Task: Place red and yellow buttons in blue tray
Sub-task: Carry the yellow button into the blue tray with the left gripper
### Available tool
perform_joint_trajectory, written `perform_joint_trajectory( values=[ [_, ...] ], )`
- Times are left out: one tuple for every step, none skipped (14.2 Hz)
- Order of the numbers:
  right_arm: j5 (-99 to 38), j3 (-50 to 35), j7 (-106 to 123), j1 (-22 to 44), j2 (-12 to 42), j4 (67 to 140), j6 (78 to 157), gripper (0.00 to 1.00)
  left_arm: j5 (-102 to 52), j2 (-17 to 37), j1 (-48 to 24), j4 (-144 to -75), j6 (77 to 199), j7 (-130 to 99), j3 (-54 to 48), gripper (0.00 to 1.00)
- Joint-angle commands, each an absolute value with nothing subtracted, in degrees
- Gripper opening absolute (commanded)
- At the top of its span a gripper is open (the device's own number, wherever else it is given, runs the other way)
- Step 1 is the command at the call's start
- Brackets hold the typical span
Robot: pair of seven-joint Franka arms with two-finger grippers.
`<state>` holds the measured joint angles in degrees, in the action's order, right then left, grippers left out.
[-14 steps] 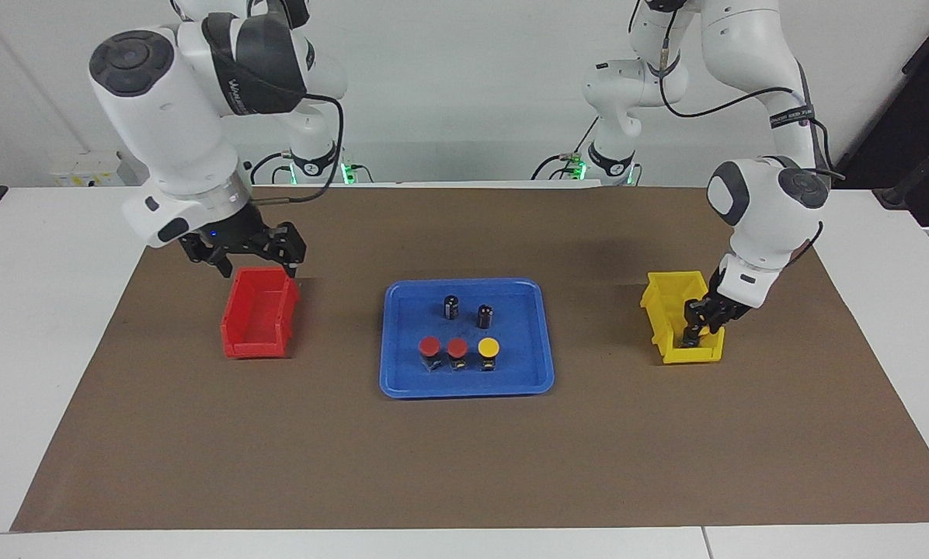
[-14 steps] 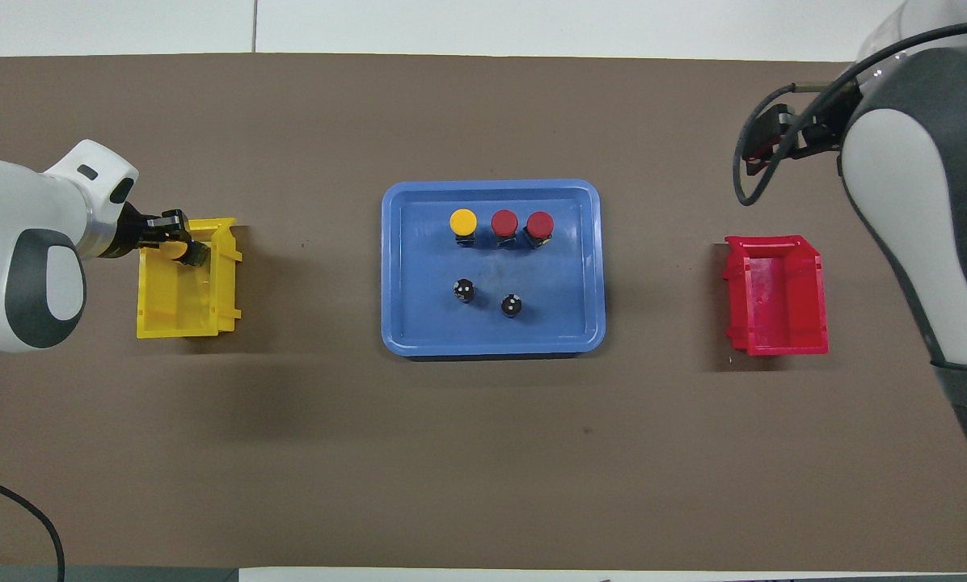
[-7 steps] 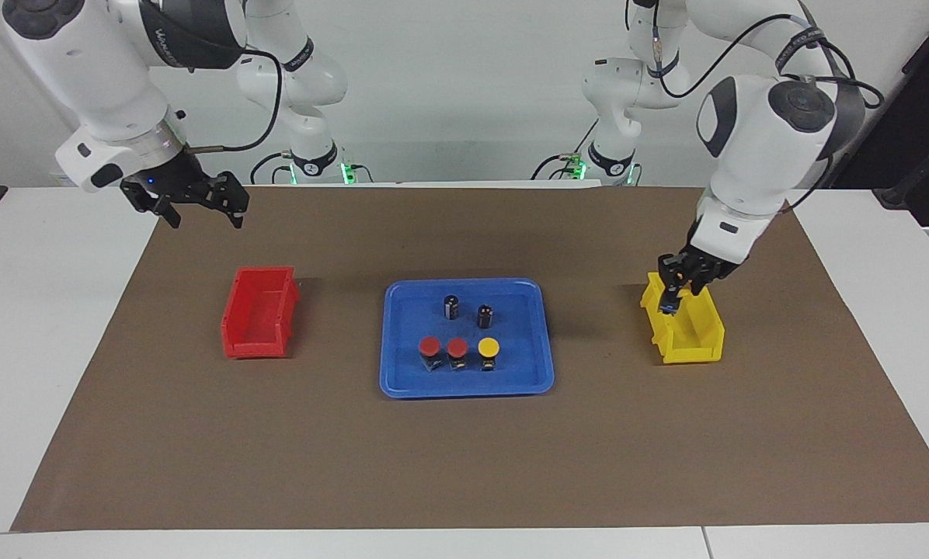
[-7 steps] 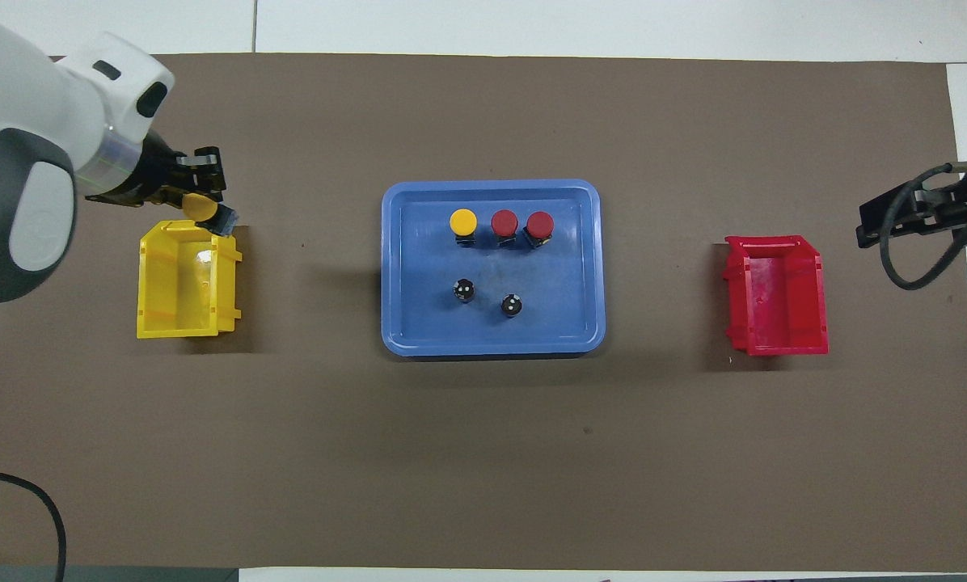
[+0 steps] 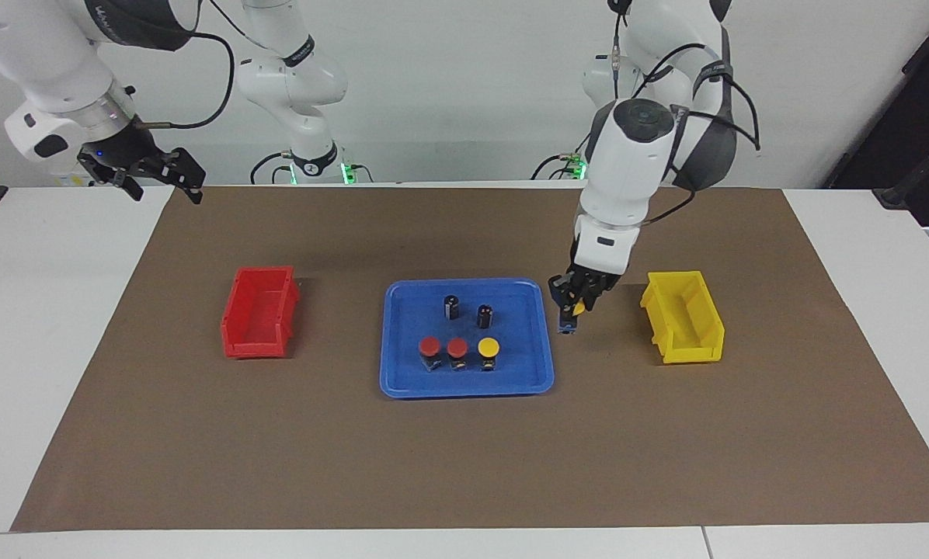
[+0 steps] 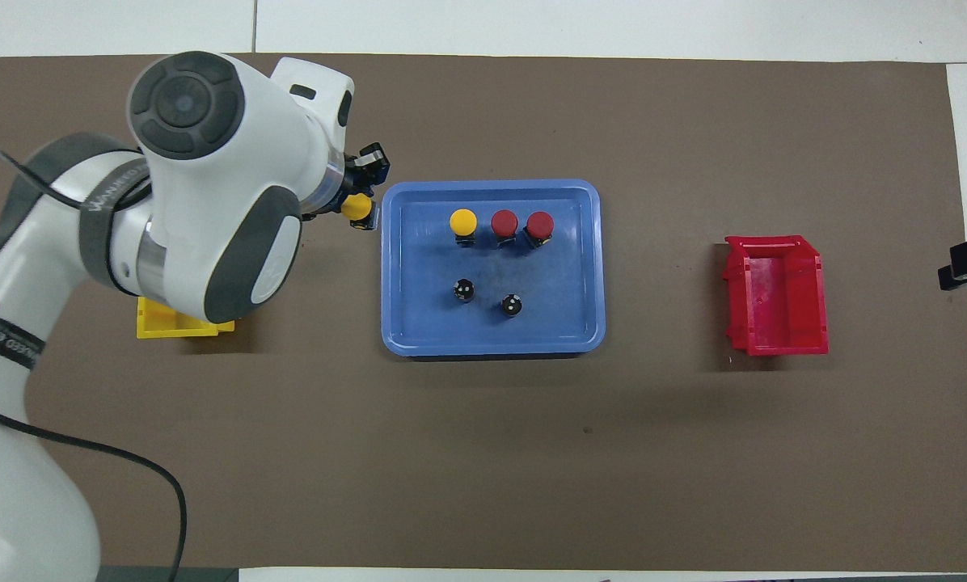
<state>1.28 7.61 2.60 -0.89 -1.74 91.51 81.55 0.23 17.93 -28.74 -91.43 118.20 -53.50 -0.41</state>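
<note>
The blue tray point(image 5: 402, 382) point(image 6: 491, 346) lies mid-mat. In it stand two red buttons point(image 5: 429, 347) point(image 5: 457, 348) and one yellow button point(image 5: 488, 347), in a row on the side farther from the robots; from above the row reads yellow point(image 6: 462, 221), red point(image 6: 504, 221), red point(image 6: 539, 224). My left gripper point(image 5: 574, 312) point(image 6: 360, 202) is shut on another yellow button point(image 5: 579, 309) point(image 6: 357, 208), hanging tilted over the mat just beside the tray's edge toward the left arm's end. My right gripper point(image 5: 158, 178) is open and raised, holding nothing.
Two dark capless cylinders point(image 5: 451, 306) point(image 5: 485, 315) stand in the tray, nearer to the robots. The yellow bin point(image 5: 686, 318) point(image 6: 178, 326) sits toward the left arm's end, mostly covered by that arm from above. The red bin point(image 5: 259, 322) point(image 6: 774, 295) sits toward the right arm's end.
The left gripper lifted the yellow button out of the yellow bin and carried it to the tray's edge. The right gripper, already high, moved outward and drew back toward the robots.
</note>
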Motion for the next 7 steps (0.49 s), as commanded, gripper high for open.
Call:
perform_joint_trajectory(
  values=[
    [1.4, 7.6, 3.1, -0.5, -3.0, 94.2, 86.4, 1.00, -0.3, 21.5, -30.9, -90.4, 122.5, -62.5, 0.4, 0.02],
    [1.4, 7.7, 3.1, -0.6, -3.4, 95.4, 87.9, 1.00, -0.4, 22.5, -30.9, -90.2, 122.9, -63.4, 0.4, 0.02],
    [1.4, 7.9, 3.3, -0.6, -3.6, 95.4, 87.4, 1.00, -0.4, 23.5, -31.2, -89.9, 123.0, -63.6, 0.4, 0.02],
    [1.4, 8.0, 3.3, -0.5, -3.6, 95.4, 87.2, 1.00, -0.4, 24.3, -32.1, -89.9, 123.9, -63.5, 0.4, 0.02],
    [1.4, 8.1, 3.4, -0.5, -3.4, 95.2, 87.8, 1.00, -0.3, 25.0, -32.2, -90.1, 125.8, -63.5, 0.4, 0.02],
    [1.4, 8.1, 3.0, -0.6, -3.3, 95.2, 87.9, 1.00, -0.3, 25.8, -32.2, -90.2, 126.8, -63.5, 0.4, 0.02],
    [1.4, 7.7, 3.0, -0.9, -3.3, 95.2, 87.8, 1.00, -0.1, 26.4, -32.2, -90.2, 127.3, -63.4, 0.4, 0.02]
  ],
)
